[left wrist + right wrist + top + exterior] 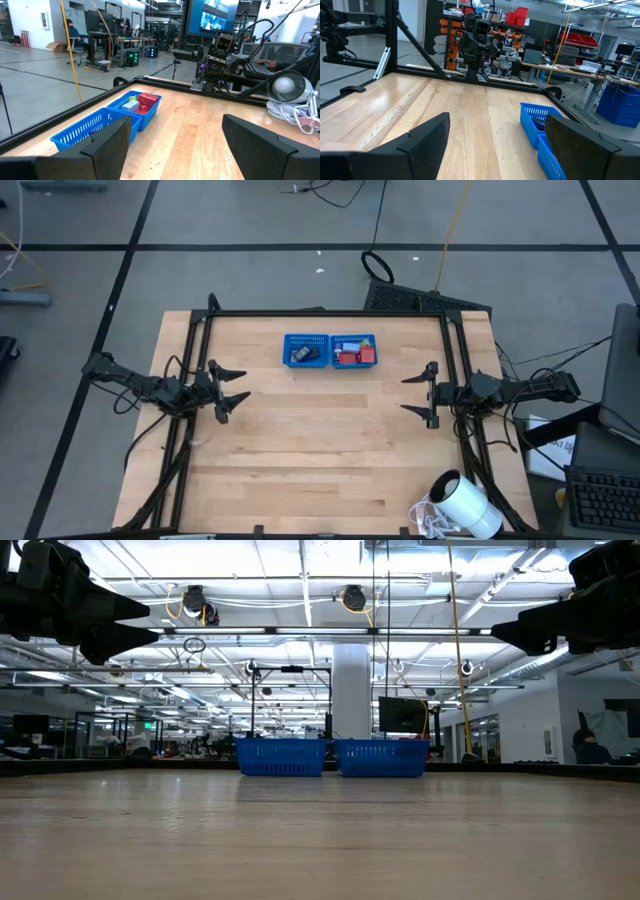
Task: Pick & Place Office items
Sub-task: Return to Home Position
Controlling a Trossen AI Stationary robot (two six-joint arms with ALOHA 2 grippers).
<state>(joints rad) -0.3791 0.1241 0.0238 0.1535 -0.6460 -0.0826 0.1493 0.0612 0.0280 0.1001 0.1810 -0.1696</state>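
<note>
**Colours: blue trays, red and dark contents, pale wood**

Left gripper (243, 384) and right gripper (405, 394): both matte black, arms the same. Table (320, 460): light honey wood, plank stripes, fine grain. Frame (320, 313) round it: black.

Two mesh trays, between the two claws and farther out: saturated blue, gridded walls.
- Tray nearer the left claw: dark pieces (303, 355), dark grey and dark blue.
- Tray nearer the right claw: red blocks (350, 358), plus one pale blue piece (131, 105).

Cylinder (470, 505), off beside the right arm: white, with a white cable (428, 518). Floor (250, 220): grey, with dark lines.
</note>
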